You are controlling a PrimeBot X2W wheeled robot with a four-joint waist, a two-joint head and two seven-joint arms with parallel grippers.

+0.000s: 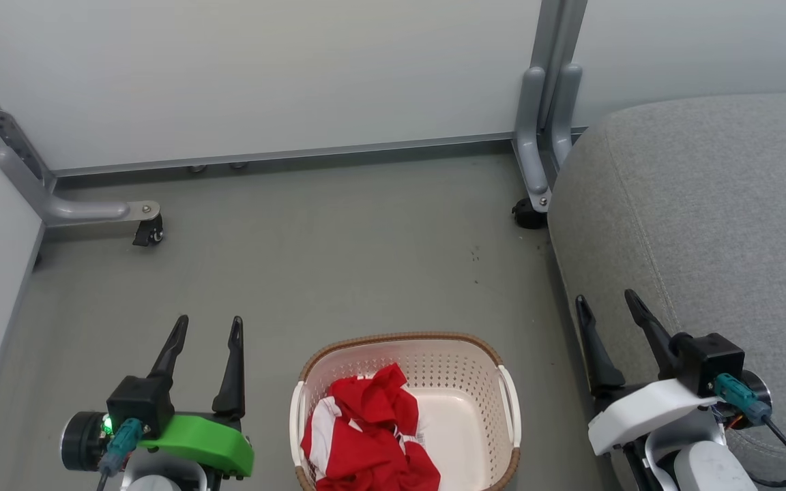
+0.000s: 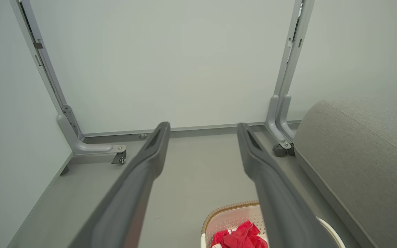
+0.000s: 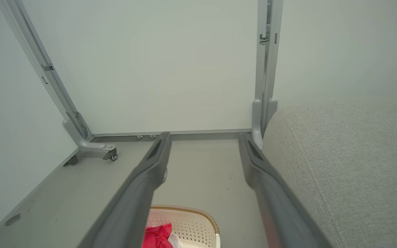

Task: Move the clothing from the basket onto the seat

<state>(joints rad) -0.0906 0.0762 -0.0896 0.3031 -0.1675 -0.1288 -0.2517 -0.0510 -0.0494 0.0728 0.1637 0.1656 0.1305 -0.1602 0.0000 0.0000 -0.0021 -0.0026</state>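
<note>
Left gripper [image 1: 209, 319]: fingers spread wide, holding nothing, poised above the floor [image 1: 338, 259] to the left of the basket [image 1: 403, 337]. Right gripper [image 1: 604, 297]: likewise spread and empty, to the right of the basket, over the near edge of the seat [image 1: 707, 204].

Risks noted:
- The clothing [image 1: 366, 426] is bunched against the basket's left wall. A grasp taken too close to that wall could catch the perforated plastic, or lift the basket along with the fabric.
- The heap is tangled, so a pinch on one fold may bring up a trailing length. That could snag on the rim or drag across the floor on the way to the seat, right of the basket.
- The seat has a rounded edge on the basket's side. A garment released there would likely slide off.

Condition of the clothing: a crumpled bright red heap with white panels, lying wholly inside the basket and filling its left half. The right half of the basket's bottom is bare. How many garments make up the heap cannot be told. None lies on the seat.
</note>
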